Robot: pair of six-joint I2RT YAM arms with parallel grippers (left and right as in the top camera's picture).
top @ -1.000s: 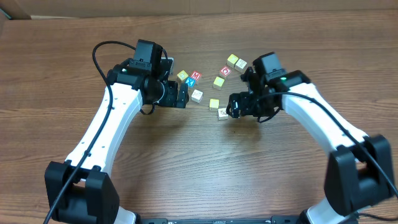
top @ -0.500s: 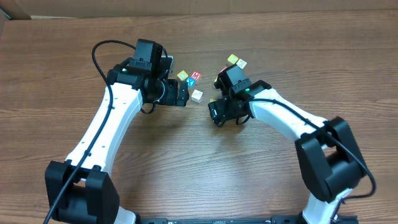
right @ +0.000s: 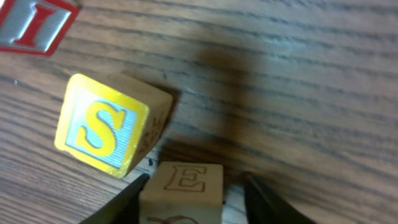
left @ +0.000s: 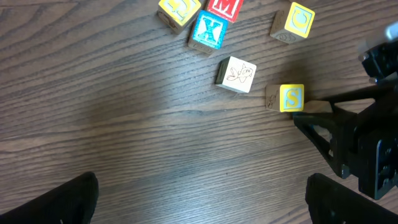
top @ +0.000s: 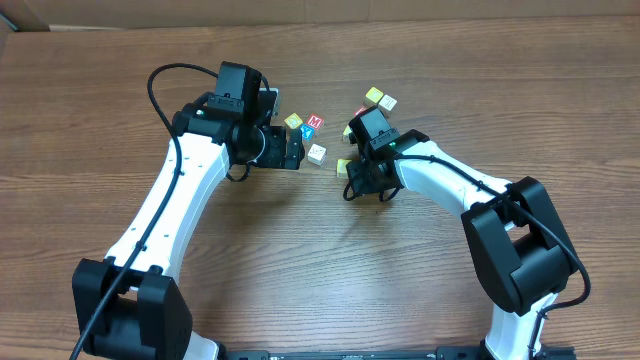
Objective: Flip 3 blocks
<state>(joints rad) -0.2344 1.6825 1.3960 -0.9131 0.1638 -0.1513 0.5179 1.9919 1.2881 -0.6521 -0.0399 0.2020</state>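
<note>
In the right wrist view a pale wooden block (right: 183,186) with an outlined "E" on top sits between my right gripper's (right: 193,205) jaws. The left finger (right: 121,202) touches its side; a narrow gap shows before the right finger (right: 267,199). A tilted block with a yellow "S" face (right: 102,127) lies just beyond it. Overhead, the right gripper (top: 352,188) covers the E block beside the S block (top: 344,166). A cream block with a small drawing (top: 317,153) lies in front of my left gripper (top: 296,155), which is wide open and empty (left: 202,208).
A red "M" block (left: 225,7), a blue "X" block (left: 208,30) and a yellow block (left: 179,7) cluster behind the cream one. Two more blocks (top: 380,99) lie farther back right. A red letter block (right: 37,25) lies at the right wrist view's top left.
My right arm has swung left across the table to the S block, and its jaws have narrowed around the E block. The left arm has not moved.
</note>
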